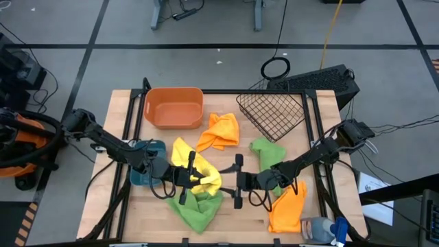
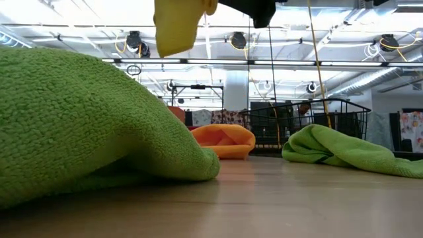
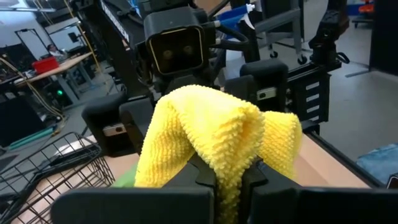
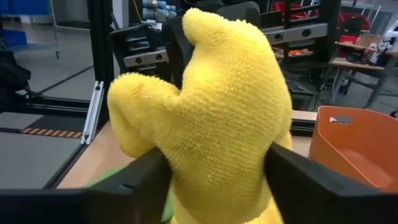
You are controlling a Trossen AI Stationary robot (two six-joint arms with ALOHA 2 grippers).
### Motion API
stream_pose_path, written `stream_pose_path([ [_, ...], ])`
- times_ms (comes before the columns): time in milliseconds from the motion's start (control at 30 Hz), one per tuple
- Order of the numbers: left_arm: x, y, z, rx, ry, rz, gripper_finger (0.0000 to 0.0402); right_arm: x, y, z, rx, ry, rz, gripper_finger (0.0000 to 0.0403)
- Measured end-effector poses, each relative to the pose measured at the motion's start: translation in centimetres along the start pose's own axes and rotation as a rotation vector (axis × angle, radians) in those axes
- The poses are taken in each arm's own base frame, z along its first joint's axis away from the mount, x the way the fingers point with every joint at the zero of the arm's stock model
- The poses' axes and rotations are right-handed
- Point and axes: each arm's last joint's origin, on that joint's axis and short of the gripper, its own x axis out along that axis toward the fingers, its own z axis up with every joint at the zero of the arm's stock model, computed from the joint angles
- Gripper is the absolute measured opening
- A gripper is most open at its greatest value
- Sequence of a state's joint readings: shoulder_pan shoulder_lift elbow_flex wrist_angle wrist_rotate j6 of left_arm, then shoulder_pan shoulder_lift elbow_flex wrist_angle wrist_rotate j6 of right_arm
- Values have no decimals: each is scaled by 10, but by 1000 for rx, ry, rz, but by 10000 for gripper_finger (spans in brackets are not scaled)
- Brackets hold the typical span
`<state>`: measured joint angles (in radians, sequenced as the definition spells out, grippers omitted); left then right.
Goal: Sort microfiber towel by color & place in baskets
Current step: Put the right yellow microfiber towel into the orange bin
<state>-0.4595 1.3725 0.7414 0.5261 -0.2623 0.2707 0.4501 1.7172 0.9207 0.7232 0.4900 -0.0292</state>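
Two grippers meeting mid-table, left gripper (image 3: 229, 180) clamped on yellow towel (image 3: 211, 140), right gripper (image 4: 214, 171) apparently part-open, fingers flanking it.

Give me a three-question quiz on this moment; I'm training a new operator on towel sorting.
1. True or false: the left gripper is shut on the yellow towel.
2. Which container holds a towel? A) orange tub B) wire basket C) none that can be seen
3. What colour is the towel lying between the tub and the basket?

Key: 1 true; 2 C; 3 orange.
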Motion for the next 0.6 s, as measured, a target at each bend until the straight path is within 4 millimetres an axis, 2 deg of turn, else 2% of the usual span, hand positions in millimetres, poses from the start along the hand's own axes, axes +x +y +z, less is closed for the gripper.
stream_pose_path([
  [167, 4, -3, -5, 5, 18, -5, 18, 0, 0, -1, -9, 5, 3, 110],
  [300, 7, -5, -9, -7, 22, -8, 61, 0, 1, -2, -24, 13, 20, 25],
  [367, 7, -5, -9, -32, 29, -9, 96, 0, 1, -3, -39, 19, 15, 13],
  [600, 2, -10, -7, -44, 74, 103, 219, -8, 7, -3, -78, 54, -104, 31],
])
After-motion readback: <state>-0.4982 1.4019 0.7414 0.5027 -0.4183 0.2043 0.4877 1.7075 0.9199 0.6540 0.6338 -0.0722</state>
